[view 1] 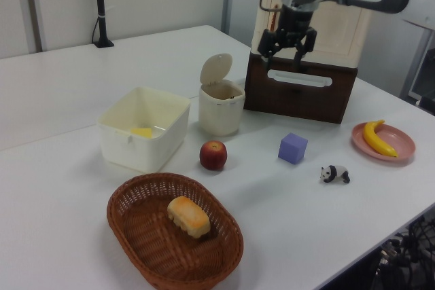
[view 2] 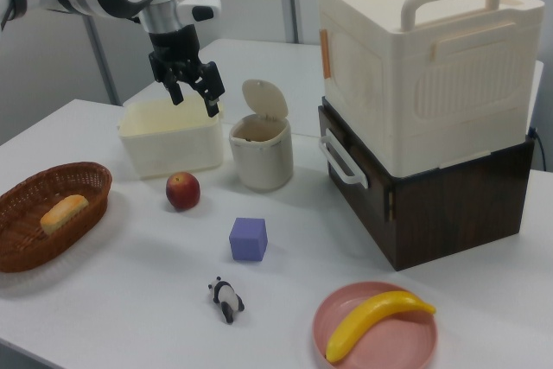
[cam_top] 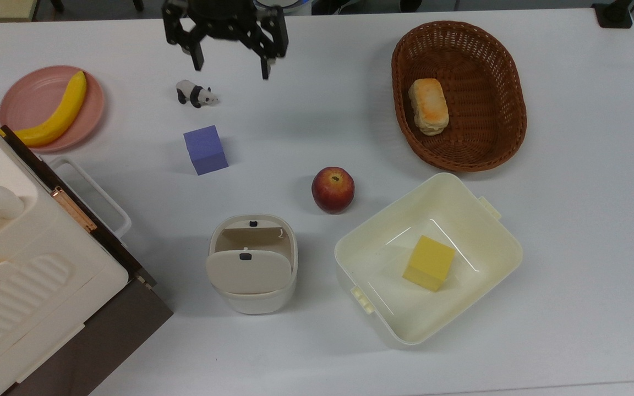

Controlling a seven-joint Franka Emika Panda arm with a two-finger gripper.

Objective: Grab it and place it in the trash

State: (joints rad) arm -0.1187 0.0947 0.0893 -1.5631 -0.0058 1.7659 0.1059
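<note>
The crumpled paper ball cannot be made out anywhere on the table; the one place it could lie is the shadowed inside of the trash bin point(cam_top: 252, 264), and the views do not settle that. The bin is a smooth cream-white plastic tub with rounded corners, its swing flap point(view 1: 216, 69) tipped up and bearing a small dark knob. It stands just beside the dark brown wooden box point(view 2: 441, 192) that carries a ribbed cream container with handles point(view 2: 423, 58).

To the top view's right of the bin, a glossy red apple point(cam_top: 333, 190) sits near a shallow square cream tub point(cam_top: 493, 242) holding a yellow block point(cam_top: 430, 263). Farther off lies an oval brown wicker basket point(cam_top: 509, 99) with a golden bread roll point(cam_top: 428, 106) inside. A matte purple cube point(cam_top: 205, 149), a small black-and-white panda figurine point(cam_top: 196, 94) and a pink plate point(cam_top: 20, 99) with a curved yellow banana point(cam_top: 58, 111) lie toward the top view's left.

The black gripper point(cam_top: 230, 63) hangs in the air at the top view's upper edge, well apart from the bin. Its two fingers are spread wide, holding and touching nothing.
</note>
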